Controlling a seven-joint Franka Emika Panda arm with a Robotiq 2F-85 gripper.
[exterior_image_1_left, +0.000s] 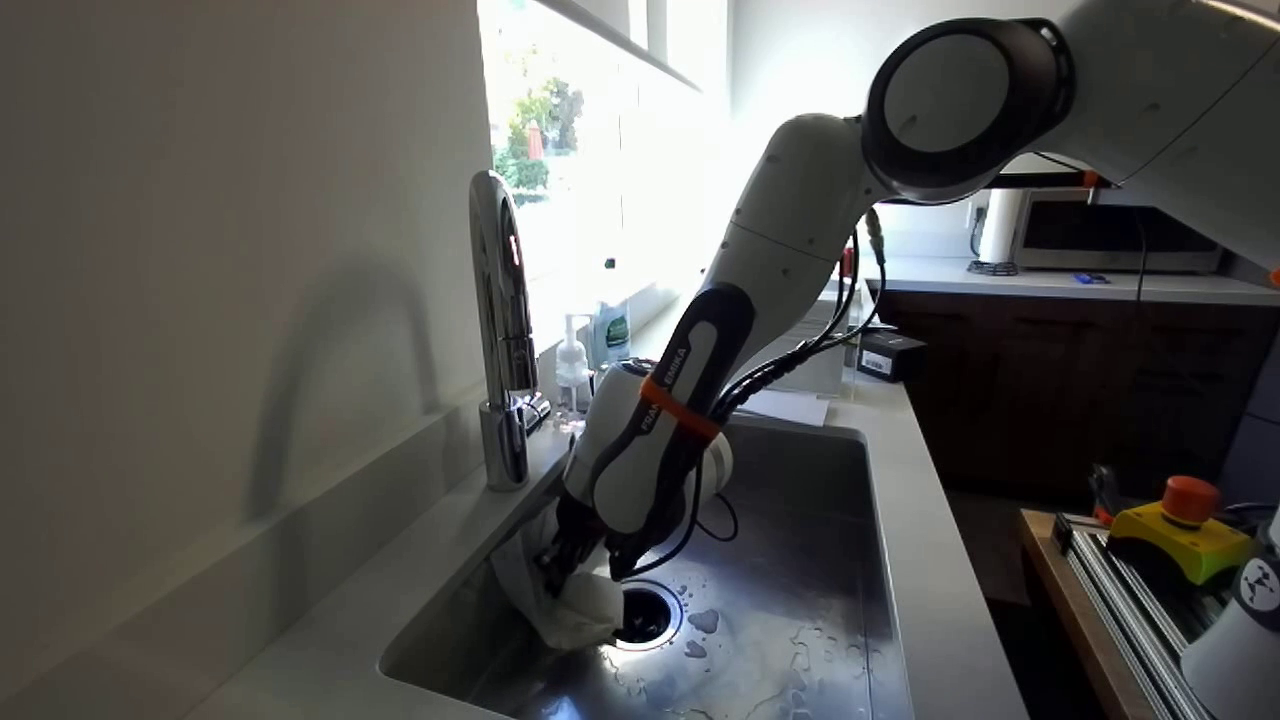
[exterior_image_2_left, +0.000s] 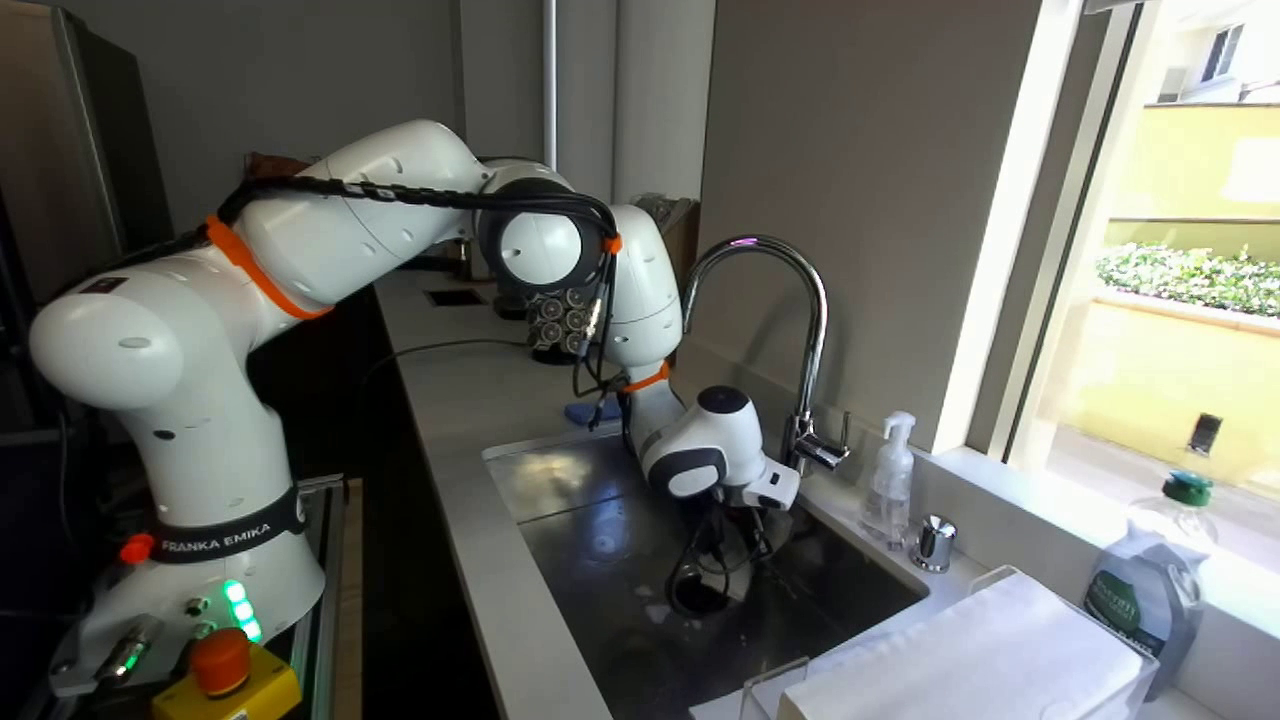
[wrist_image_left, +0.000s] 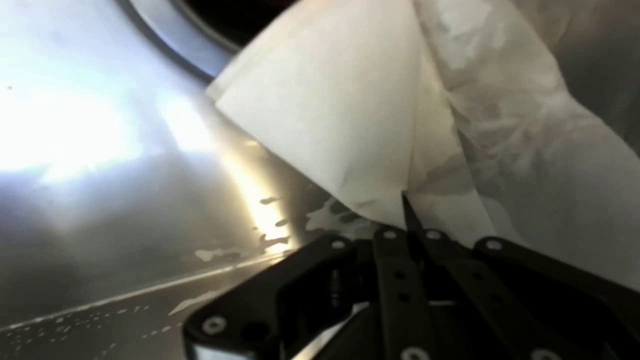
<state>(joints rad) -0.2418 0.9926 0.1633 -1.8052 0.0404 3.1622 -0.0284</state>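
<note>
Low in the wrist view, the gripper (wrist_image_left: 411, 230) is pinching a damp-looking paper towel (wrist_image_left: 345, 115); unwiped water (wrist_image_left: 210, 255) is dotting the steel sink (wrist_image_left: 135, 215) at lower left.

The sheet (wrist_image_left: 325, 110) is white with greyish patches, the gripper (wrist_image_left: 409, 217) black with silvery screw heads (wrist_image_left: 390, 234). White arm (exterior_image_1_left: 790, 230), orange bands (exterior_image_1_left: 680, 408). Grey sink (exterior_image_1_left: 790, 560), off-white counter (exterior_image_1_left: 930, 560); along its wall-side edge, a silvery tap (exterior_image_1_left: 505, 445) and a bottle (exterior_image_2_left: 1180, 600) with green cap (exterior_image_2_left: 1187, 488). Red button (exterior_image_1_left: 1190, 500), yellow housing (exterior_image_1_left: 1185, 540).

the gripper (wrist_image_left: 411, 215) has room past the drain (exterior_image_1_left: 652, 613); opposite, the faucet (exterior_image_1_left: 500, 335) obstructs.
</note>
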